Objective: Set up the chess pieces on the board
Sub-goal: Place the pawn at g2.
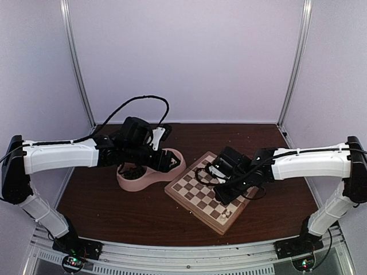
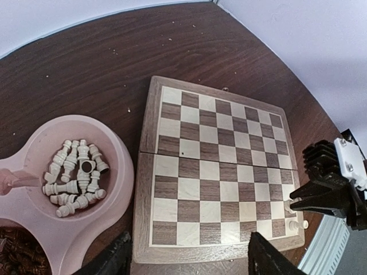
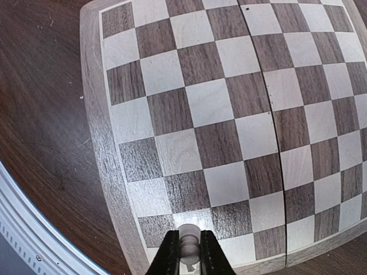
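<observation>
- A dark wooden table (image 1: 114, 212) carried everything.
- The board (image 1: 192, 192) lay flat on it, turned cornerwise, just beside a pink double-bowl dish (image 1: 129, 182).
- One bowl held a heap of cream chess pieces (image 2: 77, 177) lying on their sides; the other held dark brown pieces (image 2: 17, 255).
- The left gripper (image 2: 189, 258) hung over the dish, fingers spread wide, holding nothing.
- The right gripper (image 3: 189, 252) blocked the board's edge row near a corner, fingers pinched narrowly around one upright cream piece (image 3: 188, 240).
- A second cream piece (image 2: 297, 225) stood near that corner.
</observation>
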